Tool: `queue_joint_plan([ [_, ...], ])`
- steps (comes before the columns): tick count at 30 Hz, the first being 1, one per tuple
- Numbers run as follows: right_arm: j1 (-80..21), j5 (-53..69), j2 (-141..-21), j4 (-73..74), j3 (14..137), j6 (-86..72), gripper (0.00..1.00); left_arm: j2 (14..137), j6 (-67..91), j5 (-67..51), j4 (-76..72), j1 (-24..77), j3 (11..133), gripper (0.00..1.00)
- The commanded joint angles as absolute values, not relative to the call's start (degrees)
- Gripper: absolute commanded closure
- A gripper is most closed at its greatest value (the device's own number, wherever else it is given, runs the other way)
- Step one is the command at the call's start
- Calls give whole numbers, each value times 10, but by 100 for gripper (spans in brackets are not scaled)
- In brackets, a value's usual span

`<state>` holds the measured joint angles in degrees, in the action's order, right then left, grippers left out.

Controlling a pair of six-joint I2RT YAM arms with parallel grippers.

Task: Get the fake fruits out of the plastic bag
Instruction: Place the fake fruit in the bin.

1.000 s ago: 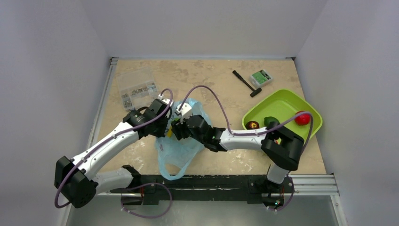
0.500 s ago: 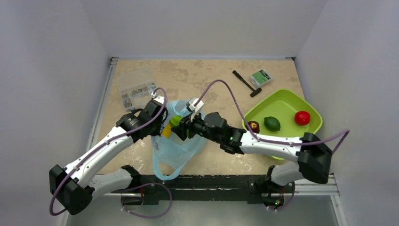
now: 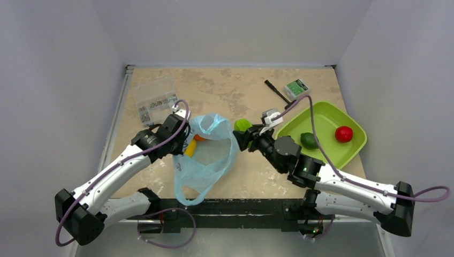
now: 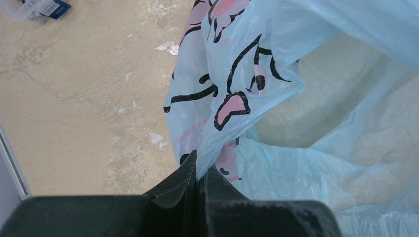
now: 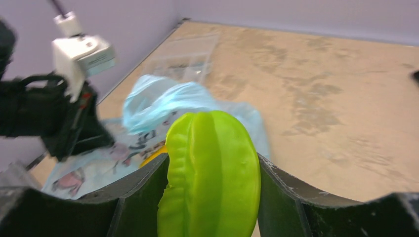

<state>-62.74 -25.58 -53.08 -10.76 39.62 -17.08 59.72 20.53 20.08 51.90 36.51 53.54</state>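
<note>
The light-blue plastic bag [image 3: 206,158] lies left of centre with its mouth held up. My left gripper [image 3: 183,140] is shut on the bag's printed edge [image 4: 217,123]. A yellow fruit [image 3: 190,149] and an orange fruit [image 3: 199,137] show inside the bag. My right gripper [image 3: 242,133] grips a bright green ridged fruit [image 5: 212,173], held just right of the bag, above the table. A dark green fruit [image 3: 309,140] and a red fruit [image 3: 343,133] lie in the lime-green tray [image 3: 326,115]. The maroon fruit is hidden by my right arm.
A clear compartment box [image 3: 155,99] stands at the back left. A black tool [image 3: 279,95] and a small green-and-white box [image 3: 297,88] lie at the back right. The right arm crosses the tray's near-left corner.
My right gripper has come out of the bag and moved right with the bright green fruit. The right arm's base link swung right. The left gripper still holds the bag edge.
</note>
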Motion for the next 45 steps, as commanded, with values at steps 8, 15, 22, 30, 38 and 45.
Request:
queue_joint_plan([
  [8,-436,-483,-424,76,378,-334,100,585,194,142,488,368,538,100],
  [15,-230,-347,-487,143,387,-406,100,585,186,119,479,368,537,100],
  [22,-49,-228,-646,103,432,-420,100,584,181,113,478,368,537,100],
  [30,6,-340,-825,80,512,-368,100,580,182,114,478,368,537,100],
  [38,46,-344,-914,72,532,-321,81,579,182,115,477,368,535,100],
  [45,46,-343,-933,68,544,-295,39,579,182,111,479,369,533,100],
])
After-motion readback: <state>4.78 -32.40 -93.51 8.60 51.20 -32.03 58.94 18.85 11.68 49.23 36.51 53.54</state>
